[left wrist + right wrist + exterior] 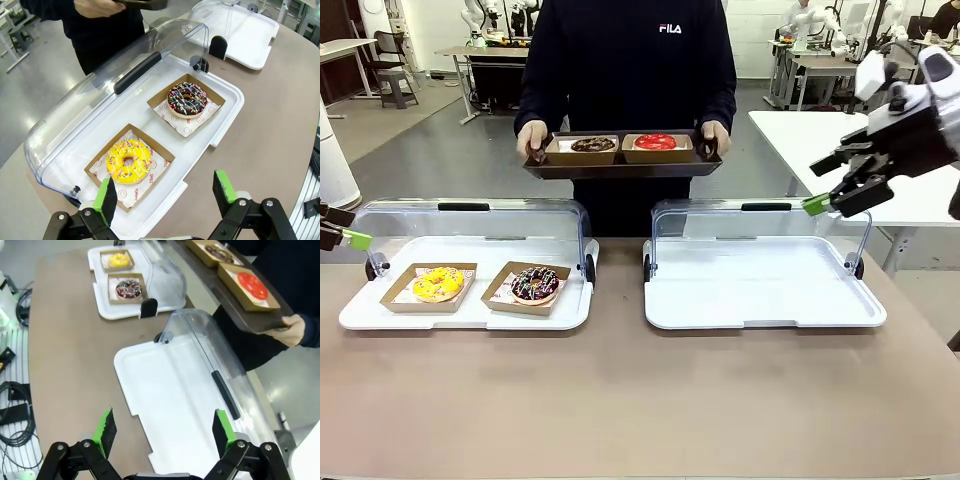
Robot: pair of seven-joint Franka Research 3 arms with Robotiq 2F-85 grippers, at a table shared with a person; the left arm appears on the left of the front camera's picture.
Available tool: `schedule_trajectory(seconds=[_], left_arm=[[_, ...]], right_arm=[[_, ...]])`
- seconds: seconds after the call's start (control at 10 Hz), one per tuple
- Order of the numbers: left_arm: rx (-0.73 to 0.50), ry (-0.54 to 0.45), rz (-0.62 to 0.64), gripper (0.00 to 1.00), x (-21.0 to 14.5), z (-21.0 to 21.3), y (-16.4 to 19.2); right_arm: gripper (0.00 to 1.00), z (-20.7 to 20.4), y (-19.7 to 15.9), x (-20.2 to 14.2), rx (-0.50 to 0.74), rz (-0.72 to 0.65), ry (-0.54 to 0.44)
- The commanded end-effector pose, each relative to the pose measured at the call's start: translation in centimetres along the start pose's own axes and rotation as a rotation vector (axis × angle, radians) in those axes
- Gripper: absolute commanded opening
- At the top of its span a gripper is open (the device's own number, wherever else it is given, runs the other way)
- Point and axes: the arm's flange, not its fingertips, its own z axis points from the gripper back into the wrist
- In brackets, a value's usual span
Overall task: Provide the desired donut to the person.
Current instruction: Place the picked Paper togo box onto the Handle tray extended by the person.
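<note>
The person (625, 60) stands at the far side and holds a dark serving tray (620, 168) in both hands. On it sit a chocolate donut (592, 145) and a red-glazed donut (655, 142), each in a cardboard box. A yellow sprinkled donut (438, 284) (128, 161) and a chocolate sprinkled donut (534, 283) (187, 97) lie boxed in the left white tray (470, 315). My left gripper (348, 228) (164, 192) hovers open above that tray's near edge. Above the right white tray (760, 300) (170, 400), my right gripper (817, 187) (165, 427) hangs open, holding nothing.
Both white trays have clear domed lids (470, 225) (760, 225) swung up toward the person. The brown tabletop (620, 400) stretches in front of the trays. A white table (880, 150) stands behind at the right.
</note>
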Motion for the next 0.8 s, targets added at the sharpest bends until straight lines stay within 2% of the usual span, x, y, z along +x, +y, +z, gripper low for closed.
schedule_trajectory(seconds=[0.0, 0.3, 0.7], left_arm=[[-0.010, -0.019, -0.014, 1.00, -0.3, -0.1, 0.2], [-0.010, -0.019, -0.014, 1.00, -0.3, -0.1, 0.2], [-0.010, -0.019, -0.014, 1.00, -0.3, -0.1, 0.2]], right_arm=[[1.00, 1.8, 0.3, -1.2, 0.024, -0.009, -0.060], [1.00, 3.4, -0.2, -2.1, -0.013, -0.075, -0.087], [1.00, 3.6, -0.1, -2.7, -0.071, -0.134, -0.068]])
